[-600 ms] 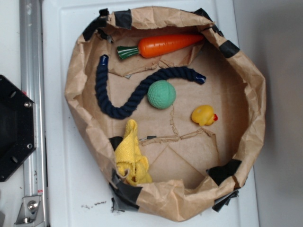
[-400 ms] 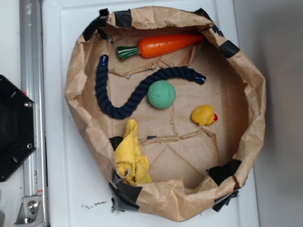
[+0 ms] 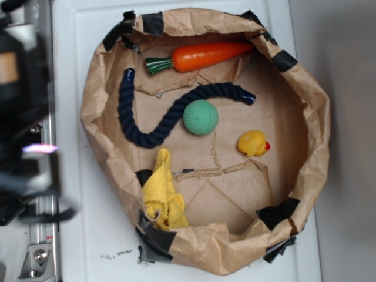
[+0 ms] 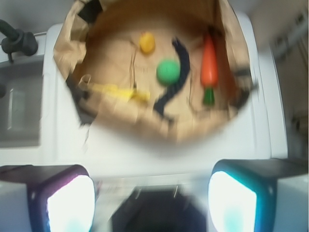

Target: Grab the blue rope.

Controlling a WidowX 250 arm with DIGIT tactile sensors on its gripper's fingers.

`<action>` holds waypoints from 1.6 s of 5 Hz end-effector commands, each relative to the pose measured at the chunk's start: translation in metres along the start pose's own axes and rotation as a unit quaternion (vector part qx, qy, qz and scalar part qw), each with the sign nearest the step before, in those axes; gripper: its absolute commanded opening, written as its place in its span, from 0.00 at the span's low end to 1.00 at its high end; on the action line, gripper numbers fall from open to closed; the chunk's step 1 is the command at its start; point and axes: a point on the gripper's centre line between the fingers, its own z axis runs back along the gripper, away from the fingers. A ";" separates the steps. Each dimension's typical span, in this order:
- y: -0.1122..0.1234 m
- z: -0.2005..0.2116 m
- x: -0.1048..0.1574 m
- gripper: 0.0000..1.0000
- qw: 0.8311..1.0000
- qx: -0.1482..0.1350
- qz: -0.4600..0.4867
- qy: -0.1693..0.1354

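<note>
rope left of ball | carrot behind | duck right

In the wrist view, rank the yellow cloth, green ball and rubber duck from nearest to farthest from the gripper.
From the gripper at the bottom edge:
1. Yellow cloth, lowest in frame, left of centre, by the near wall of the paper bowl.
2. Green ball, near the middle, touching the blue rope.
3. Rubber duck, highest, toward the far side.

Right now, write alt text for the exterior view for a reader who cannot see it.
A brown paper bag rolled open into a basin lies on a white surface, holding a navy S-curved blue rope, an orange carrot toy, a green ball, a yellow duck and a yellow cloth. The robot arm is a dark blur at the left edge.
</note>
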 end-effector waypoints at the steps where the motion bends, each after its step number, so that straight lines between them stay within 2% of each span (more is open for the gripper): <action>1: 0.017 -0.074 0.082 1.00 0.993 0.059 -0.082 -0.052; 2: 0.014 -0.131 0.099 1.00 0.990 0.054 -0.128 -0.008; 3: 0.002 -0.166 0.103 1.00 0.992 0.026 -0.115 0.037; 4: 0.011 -0.181 0.109 1.00 0.998 0.014 -0.028 0.056; 5: 0.021 -0.187 0.110 1.00 0.997 0.005 0.017 0.074; 6: 0.020 -0.187 0.110 1.00 0.997 0.025 0.009 0.076; 7: 0.030 -0.189 0.114 1.00 0.997 0.030 -0.006 0.071; 8: 0.048 -0.195 0.112 1.00 0.995 0.034 -0.065 0.067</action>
